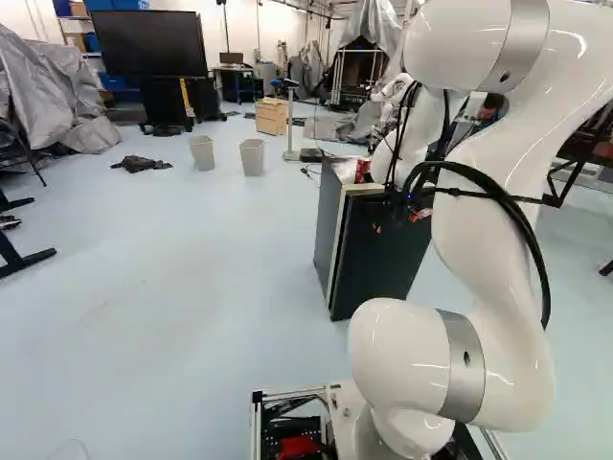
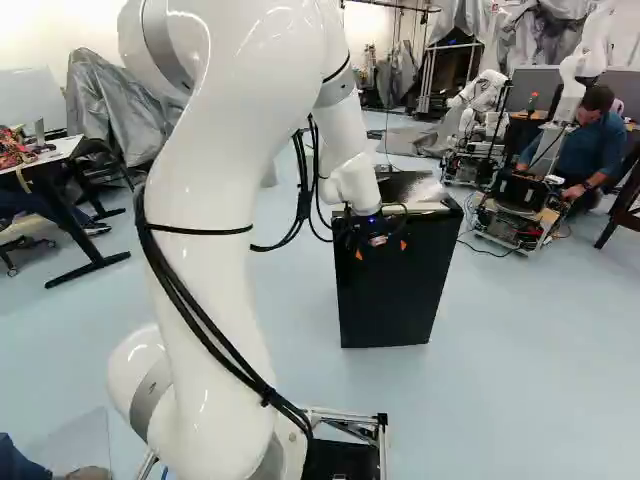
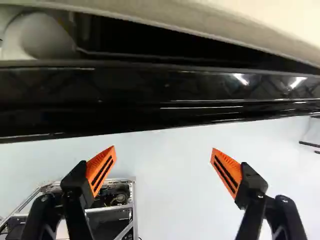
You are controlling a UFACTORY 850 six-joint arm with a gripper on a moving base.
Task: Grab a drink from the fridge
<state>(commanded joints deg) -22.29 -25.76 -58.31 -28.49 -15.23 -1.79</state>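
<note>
Standing wide-jawed at the fridge [image 2: 390, 290], the gripper [image 3: 163, 149] faces a glossy door [image 3: 150, 82], likely stiff and best pulled by its edge; the drink, a red can on top, should be firm, slippery when cold, best clasped mid-body.

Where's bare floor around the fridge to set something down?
Floor is bare left of the fridge, short of the two bins, and before its front. Crowded: its top, with a red can, and upper front edge, by the gripper.
</note>
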